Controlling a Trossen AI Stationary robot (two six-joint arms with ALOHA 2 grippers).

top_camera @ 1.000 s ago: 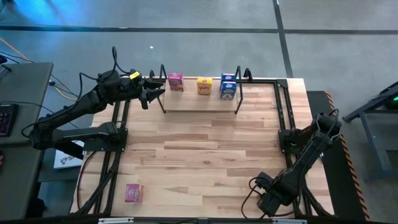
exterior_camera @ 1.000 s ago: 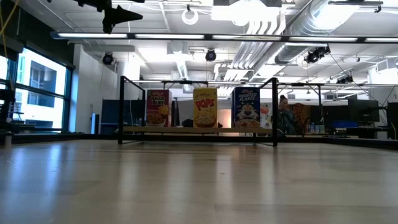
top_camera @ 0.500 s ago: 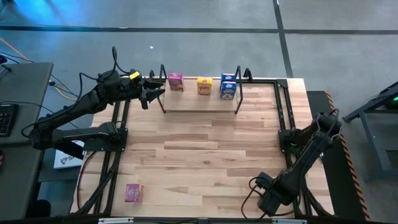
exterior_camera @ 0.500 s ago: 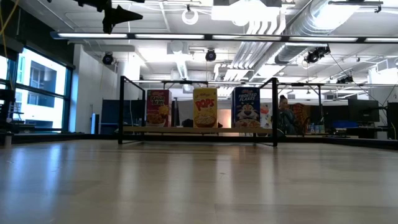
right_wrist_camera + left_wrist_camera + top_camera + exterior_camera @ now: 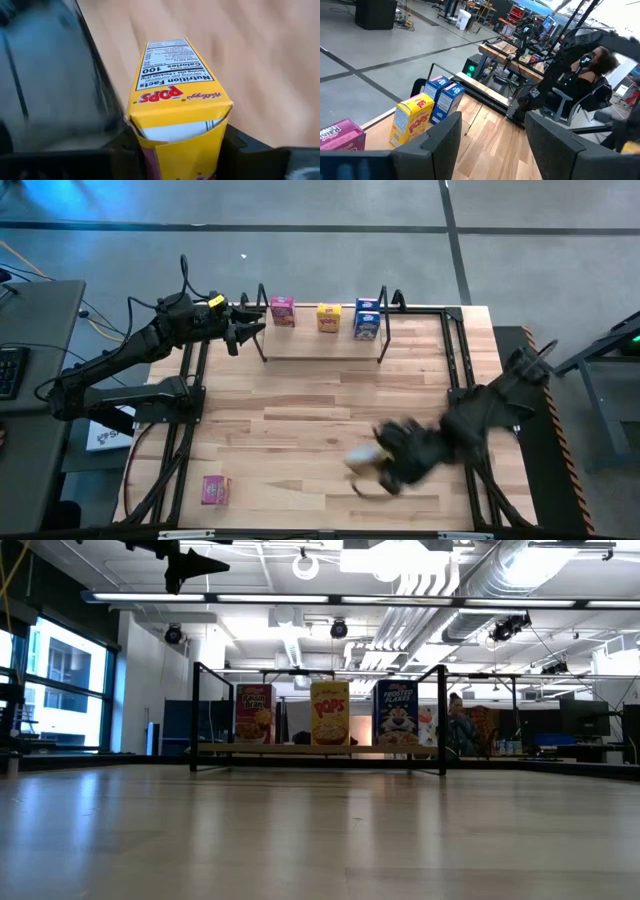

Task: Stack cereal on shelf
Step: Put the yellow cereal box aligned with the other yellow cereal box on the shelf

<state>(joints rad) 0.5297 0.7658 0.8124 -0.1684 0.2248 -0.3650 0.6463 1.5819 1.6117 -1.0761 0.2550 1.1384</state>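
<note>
Right gripper (image 5: 385,463), pinching a yellow Pops box (image 5: 175,112), has swung out over the table; shelf (image 5: 322,332) delivery begins.

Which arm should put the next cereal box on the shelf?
Right. Its gripper already holds a yellow Pops box over mid-table, while the left gripper hovers open and empty by the shelf.

The shelf (image 5: 322,345) stands at the far edge of the desk (image 5: 320,420), carrying four cereal boxes (image 5: 328,317). The left end effector (image 5: 246,332) hovers just left of the shelf. A fifth box (image 5: 214,489) lies at the near-left corner. The right end effector (image 5: 375,460) is over the near-right area, clamping another box (image 5: 175,112).
</note>
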